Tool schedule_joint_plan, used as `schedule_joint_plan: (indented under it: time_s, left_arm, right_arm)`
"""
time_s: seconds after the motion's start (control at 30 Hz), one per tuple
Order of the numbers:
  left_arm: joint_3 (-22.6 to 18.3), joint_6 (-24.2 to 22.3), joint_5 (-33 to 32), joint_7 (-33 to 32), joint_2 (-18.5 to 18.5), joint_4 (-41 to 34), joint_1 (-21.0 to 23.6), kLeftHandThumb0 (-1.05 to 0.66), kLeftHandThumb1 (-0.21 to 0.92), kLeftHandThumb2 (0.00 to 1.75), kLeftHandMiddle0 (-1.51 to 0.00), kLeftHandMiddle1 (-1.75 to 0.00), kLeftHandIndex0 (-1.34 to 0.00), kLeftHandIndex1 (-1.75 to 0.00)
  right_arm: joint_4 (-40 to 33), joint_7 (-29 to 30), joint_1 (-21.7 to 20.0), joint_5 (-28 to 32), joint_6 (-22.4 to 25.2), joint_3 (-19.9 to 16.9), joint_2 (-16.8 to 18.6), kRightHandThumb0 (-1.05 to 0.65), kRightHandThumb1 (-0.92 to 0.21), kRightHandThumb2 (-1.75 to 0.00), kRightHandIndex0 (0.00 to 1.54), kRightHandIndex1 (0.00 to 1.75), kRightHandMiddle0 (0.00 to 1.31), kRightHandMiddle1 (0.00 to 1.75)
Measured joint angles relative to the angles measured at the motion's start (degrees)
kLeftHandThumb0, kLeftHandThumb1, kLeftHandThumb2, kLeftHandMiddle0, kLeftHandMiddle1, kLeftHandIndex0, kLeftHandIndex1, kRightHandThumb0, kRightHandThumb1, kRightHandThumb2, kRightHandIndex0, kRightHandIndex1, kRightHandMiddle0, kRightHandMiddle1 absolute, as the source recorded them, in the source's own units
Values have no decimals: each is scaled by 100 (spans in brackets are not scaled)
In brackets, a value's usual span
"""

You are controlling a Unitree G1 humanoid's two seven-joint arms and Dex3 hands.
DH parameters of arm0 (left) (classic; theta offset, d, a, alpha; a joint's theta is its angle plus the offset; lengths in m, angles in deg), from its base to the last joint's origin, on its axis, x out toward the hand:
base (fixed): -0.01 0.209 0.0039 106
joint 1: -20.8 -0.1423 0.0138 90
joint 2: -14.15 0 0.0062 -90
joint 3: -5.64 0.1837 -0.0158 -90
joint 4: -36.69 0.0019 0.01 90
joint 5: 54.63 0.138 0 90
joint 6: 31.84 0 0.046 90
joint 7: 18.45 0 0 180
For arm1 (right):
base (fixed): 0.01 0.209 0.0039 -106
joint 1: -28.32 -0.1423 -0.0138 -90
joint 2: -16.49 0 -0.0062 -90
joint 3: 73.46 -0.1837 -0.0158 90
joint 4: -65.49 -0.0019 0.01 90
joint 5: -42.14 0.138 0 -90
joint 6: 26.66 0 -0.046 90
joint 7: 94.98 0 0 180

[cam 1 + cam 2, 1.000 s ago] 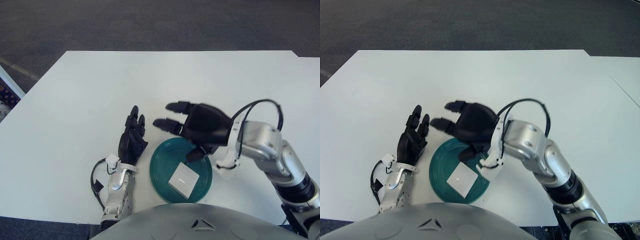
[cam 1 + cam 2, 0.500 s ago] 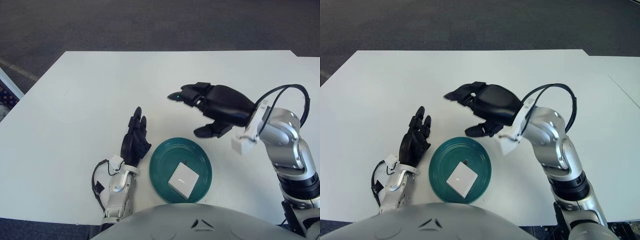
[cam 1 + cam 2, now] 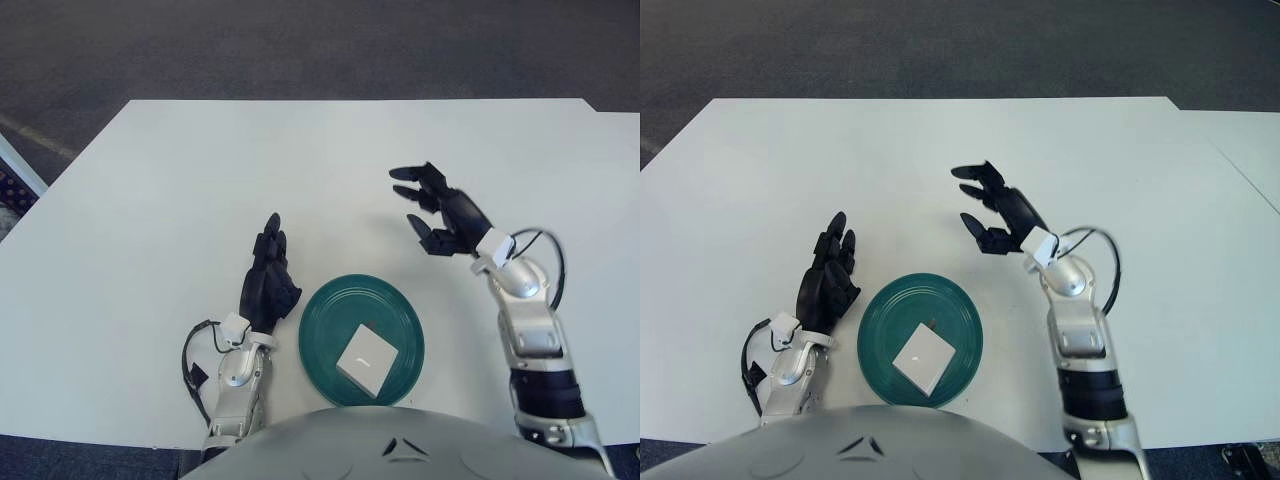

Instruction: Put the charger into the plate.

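Observation:
A white square charger (image 3: 365, 359) lies flat inside the dark green plate (image 3: 322, 318) on the white table, near the front edge. My right hand (image 3: 437, 211) is open and empty, fingers spread, raised above the table behind and to the right of the plate. My left hand (image 3: 268, 282) is held open above the table just left of the plate, fingers pointing away.
The white table (image 3: 200, 180) extends far back and to both sides. Its front edge runs close below the plate. Dark floor lies beyond the table's far edge.
My right hand has moved off the plate area and drawn back to the right and away, fingers still open. The charger stays in the plate. The left hand has barely moved.

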Motion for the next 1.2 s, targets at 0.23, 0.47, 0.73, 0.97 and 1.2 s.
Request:
schedule_joint_plan:
  time_s: [0.23,0.47,0.73,0.97,1.2]
  left_arm:
    - [-38,68,264,-81,-59,-1,-59,-92,92,104,-9,-1,0,-47]
    - [-48,58,177,-64,-82,-7,-25,-93,92,105,-8,0,0,-47]
    - [-15,-199,14,-20,-99,-161,-55,-91,92,105,-10,-1,0,-49]
    - [31,-413,-13,-29,-85,-319,-105,-90,92,106,-12,-2,0,-54]
    - [54,-573,68,-103,-50,-427,-156,-89,92,105,-12,-1,0,-51]
  right_arm:
    - [429,693,111,631,29,-365,486,-54,-83,-55,46,63,17,105]
    - [907,991,45,1110,-76,-616,688,-56,-90,-59,41,66,12,102]
    - [1222,1212,75,1301,-327,-674,910,-59,-92,-63,39,63,11,101]
    - [1451,1231,105,1353,-641,-683,974,-59,-92,-67,40,56,13,101]
    - [2355,943,22,1464,-1708,-796,881,-59,-92,-69,45,57,15,102]
